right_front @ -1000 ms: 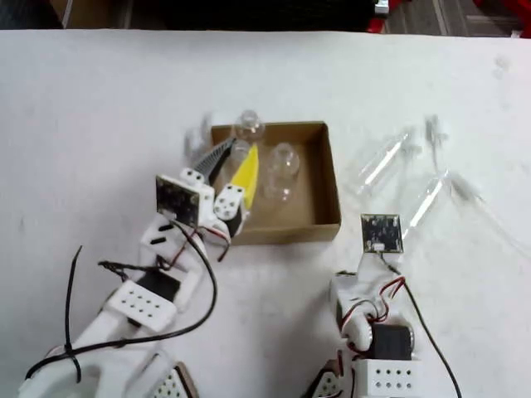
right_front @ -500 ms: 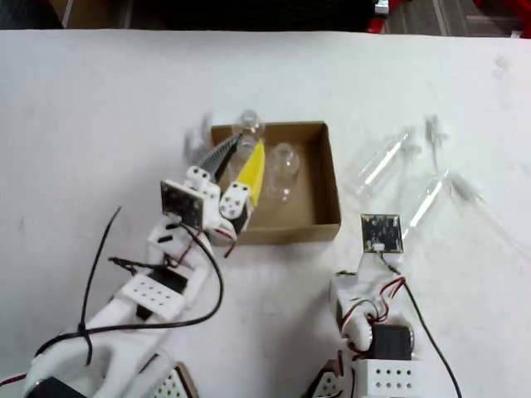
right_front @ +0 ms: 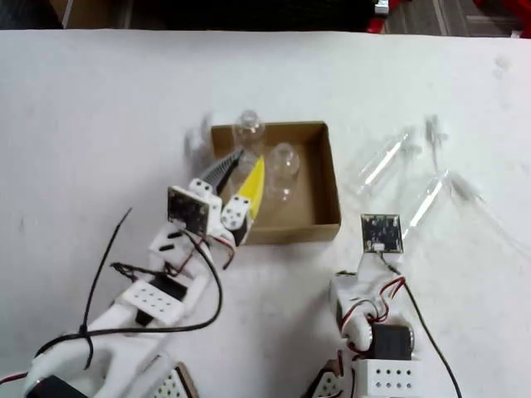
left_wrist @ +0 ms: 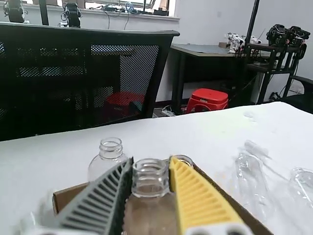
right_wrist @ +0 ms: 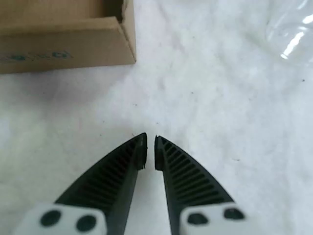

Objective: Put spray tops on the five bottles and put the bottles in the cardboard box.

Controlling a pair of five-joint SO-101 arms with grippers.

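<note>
The open cardboard box (right_front: 325, 178) stands at the table's middle. My left gripper (right_front: 247, 159), one grey and one yellow finger, reaches into its left part and is shut on the neck of a clear uncapped bottle (left_wrist: 149, 178). Another open bottle (right_front: 284, 159) stands in the box beside it, and a third bottle (right_front: 249, 126) stands just inside the box's far wall. Two more clear bottles (right_front: 384, 162) (right_front: 427, 199) lie on the table right of the box, with spray tops (right_front: 433, 128) (right_front: 465, 189) near them. My right gripper (right_wrist: 150, 144) hangs shut over bare table near the box's front right corner (right_wrist: 124, 44).
The white table (right_front: 99, 108) is wide and bare on the left and at the back. The right arm's wrist (right_front: 380, 234) sits just right of the box's front corner. Loose black cables (right_front: 108, 265) trail from the left arm near the front edge.
The left arm's wrist has shifted slightly right and toward the front edge, with the gripper staying in the box around the bottle. The right arm has not moved.
</note>
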